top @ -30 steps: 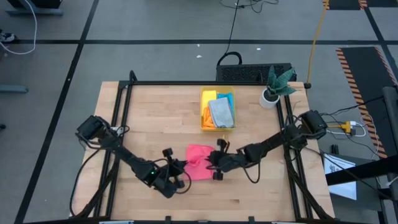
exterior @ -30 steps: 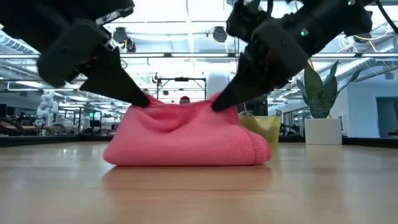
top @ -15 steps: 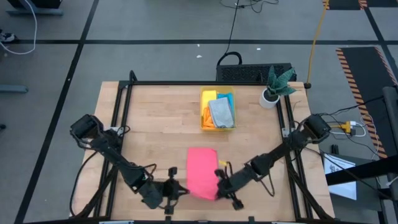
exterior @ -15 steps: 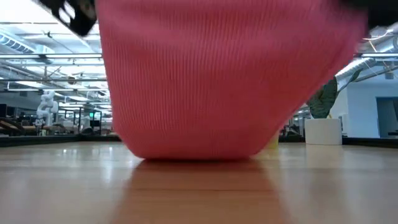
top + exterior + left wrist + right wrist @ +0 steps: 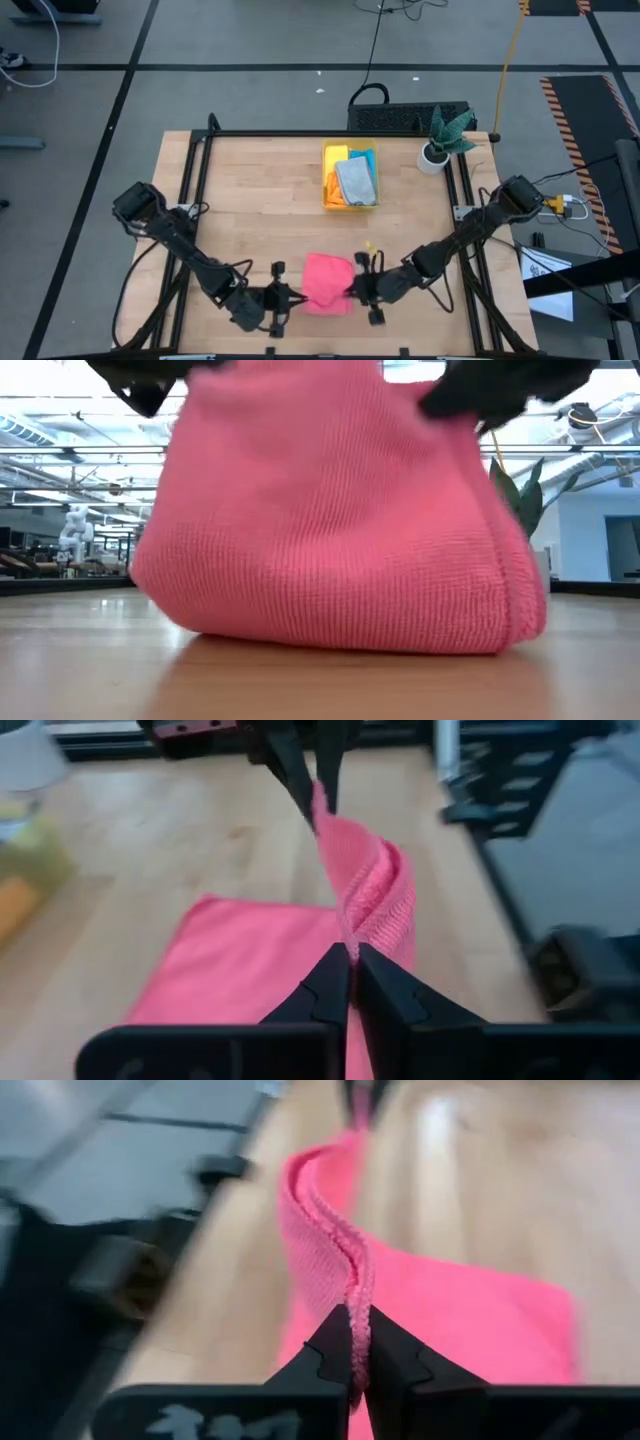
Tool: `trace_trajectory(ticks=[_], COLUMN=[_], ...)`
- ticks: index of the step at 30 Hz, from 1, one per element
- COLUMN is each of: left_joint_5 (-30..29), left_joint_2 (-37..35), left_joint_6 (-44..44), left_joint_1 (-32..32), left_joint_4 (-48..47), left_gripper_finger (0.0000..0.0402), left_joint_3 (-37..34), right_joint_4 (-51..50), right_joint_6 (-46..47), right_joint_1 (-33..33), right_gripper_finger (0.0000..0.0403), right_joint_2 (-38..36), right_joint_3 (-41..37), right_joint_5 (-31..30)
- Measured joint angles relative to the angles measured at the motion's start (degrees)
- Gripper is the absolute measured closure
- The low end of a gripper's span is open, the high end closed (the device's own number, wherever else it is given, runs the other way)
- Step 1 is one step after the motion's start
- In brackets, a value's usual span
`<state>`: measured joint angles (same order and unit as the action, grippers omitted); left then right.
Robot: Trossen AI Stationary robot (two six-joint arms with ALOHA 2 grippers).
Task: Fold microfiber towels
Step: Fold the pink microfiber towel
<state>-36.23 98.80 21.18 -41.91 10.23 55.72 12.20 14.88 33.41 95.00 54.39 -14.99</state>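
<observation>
Wooden table (image 5: 250, 200), yellow bin (image 5: 350, 178) of towels at the back middle. Pink towel (image 5: 327, 282) near front edge, doubled over, upper edge lifted. Left gripper (image 5: 290, 298) pinches its left side, right gripper (image 5: 356, 290) its right side, both clamped on fabric.

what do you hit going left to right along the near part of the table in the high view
left tool shut on the pink towel's left edge → pink towel → right tool shut on its right edge
</observation>
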Motion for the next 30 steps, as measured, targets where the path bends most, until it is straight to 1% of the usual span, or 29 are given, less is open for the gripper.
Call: trace_trajectory(ticks=[1,4,7,9,12,14,17,19,21,25,30], left_joint_5=[-0.63,-1.68,-2.6,-3.2,-3.21,-3.0,-3.05,-3.14,-3.02,-2.82,-2.9], left_joint_2=[0.02,0.08,0.66,1.05,1.97,2.6,3.74,4.14,4.73,5.17,5.58], left_joint_6=[-0.09,-0.48,1.98,2.58,2.68,2.95,3.31,3.21,3.57,4.04,4.45], left_joint_1=[0.39,2.33,4.85,6.42,8.68,9.72,11.0,11.49,12.12,12.74,13.18], left_joint_4=[-0.97,-5.36,-8.29,-8.69,-8.43,-8.93,-8.61,-8.67,-8.46,-8.63,-8.74], left_gripper_finger=[0.0383,0.0395,0.0392,0.0383,0.0378,0.0382,0.0395,0.0396,0.0387,0.037,0.0367], left_joint_3=[0.0,0.0,-0.25,-0.86,-1.26,-1.7,-1.75,-1.75,-1.73,-1.73,-1.73], right_joint_4=[-1.68,-4.47,-4.76,-4.98,-4.8,-4.94,-4.58,-4.58,-3.28,0.39,3.99], right_joint_6=[0.79,2.57,4.41,5.97,8.03,8.22,9.83,10.99,11.32,11.28,11.02], right_joint_1=[-0.32,-1.65,-3.2,-4.15,-4.95,-5.03,-5.55,-6.28,-7.02,-8.43,-9.48], right_gripper_finger=[0.0399,0.0399,0.0399,0.0399,0.0399,0.0399,0.0399,0.0399,0.0399,0.0399,0.0399], right_joint_2=[-0.14,-0.06,0.62,0.83,0.79,0.83,0.81,0.82,0.83,0.81,0.81], right_joint_3=[0.0,-0.01,-0.82,-1.98,-4.28,-5.65,-7.11,-8.12,-9.1,-10.78,-12.97], right_joint_5=[-1.46,-3.12,-3.25,-3.31,-6.35,-7.55,-7.63,-8.25,-9.26,-9.03,-9.02])
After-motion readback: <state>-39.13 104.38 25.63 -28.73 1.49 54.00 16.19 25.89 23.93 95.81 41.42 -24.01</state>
